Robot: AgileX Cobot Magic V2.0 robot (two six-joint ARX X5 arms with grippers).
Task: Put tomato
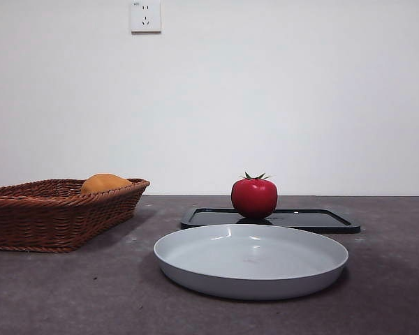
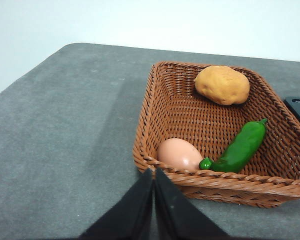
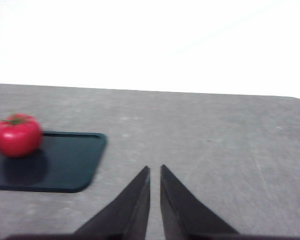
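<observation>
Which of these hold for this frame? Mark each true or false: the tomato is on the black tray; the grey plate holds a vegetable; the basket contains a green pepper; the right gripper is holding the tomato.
1. The tomato sits on the black tray. True.
2. The grey plate holds a vegetable. False: nothing lies in it.
3. The basket contains a green pepper. True, beside an egg and a potato.
4. The right gripper holds the tomato. False: it is apart from the tomato, jaws nearly together on nothing.
</observation>
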